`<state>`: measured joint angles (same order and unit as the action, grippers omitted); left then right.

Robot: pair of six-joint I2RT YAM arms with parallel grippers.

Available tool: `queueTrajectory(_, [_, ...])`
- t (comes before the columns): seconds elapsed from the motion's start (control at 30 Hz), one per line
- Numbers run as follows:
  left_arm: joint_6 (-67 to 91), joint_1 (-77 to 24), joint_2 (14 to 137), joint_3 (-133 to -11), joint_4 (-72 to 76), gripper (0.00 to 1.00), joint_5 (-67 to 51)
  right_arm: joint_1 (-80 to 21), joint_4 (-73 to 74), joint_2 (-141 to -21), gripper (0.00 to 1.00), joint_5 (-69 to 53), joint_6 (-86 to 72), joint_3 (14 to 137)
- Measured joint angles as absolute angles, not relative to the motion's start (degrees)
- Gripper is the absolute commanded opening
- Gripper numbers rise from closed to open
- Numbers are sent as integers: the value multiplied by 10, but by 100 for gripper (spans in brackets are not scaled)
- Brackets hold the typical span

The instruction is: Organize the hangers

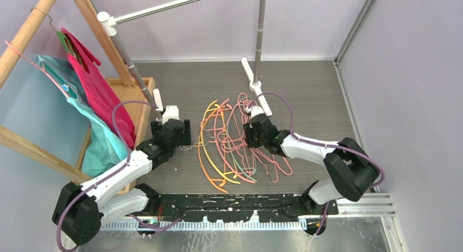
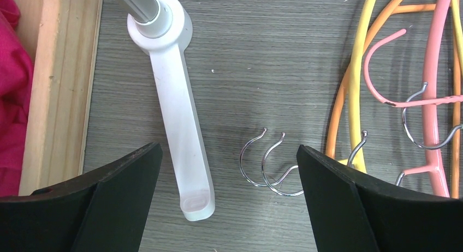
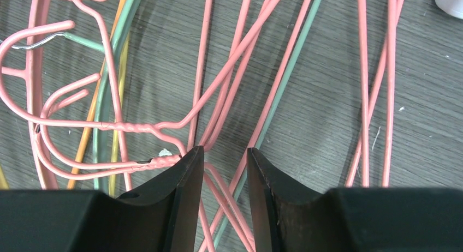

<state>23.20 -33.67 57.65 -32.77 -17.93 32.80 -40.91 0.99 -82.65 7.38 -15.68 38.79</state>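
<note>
The hangers (image 1: 235, 143) lie in a tangled pile on the grey floor between my arms: pink wire triangles with curved orange, yellow and pale green ones. My left gripper (image 1: 173, 133) is wide open and empty at the pile's left edge. In the left wrist view the left gripper (image 2: 229, 154) frames two metal hooks (image 2: 267, 165), with orange and yellow hangers (image 2: 355, 88) to its right. My right gripper (image 1: 256, 133) is over the pile's right part. In the right wrist view the right gripper (image 3: 225, 154) is open by a narrow gap, with crossing pink wires (image 3: 218, 99) between the jaws.
A metal clothes rail stands on white feet (image 2: 180, 132), one just left of the left gripper, the other at the back (image 1: 256, 80). A wooden frame (image 1: 134, 94) with magenta and teal garments (image 1: 93, 94) stands at the left. Walls close the back and right.
</note>
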Motion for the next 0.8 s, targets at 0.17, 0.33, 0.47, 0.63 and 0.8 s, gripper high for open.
queueTrajectory(0.17, [232, -337, 576, -328, -179, 98, 329, -417, 21, -814, 43, 87, -162, 388])
queueTrajectory(0.33, [233, -337, 577, -328, -179, 98, 329, -430, 44, -782, 43, 100, -162, 390])
queueTrajectory(0.47, [235, -337, 584, -328, -179, 98, 330, -452, 69, -766, 43, 117, -163, 405])
queueTrajectory(0.63, [237, -337, 588, -328, -179, 98, 330, -487, 94, -763, 41, 133, -173, 406])
queueTrajectory(0.8, [242, -337, 588, -328, -178, 98, 329, -502, 116, -755, 40, 151, -196, 389])
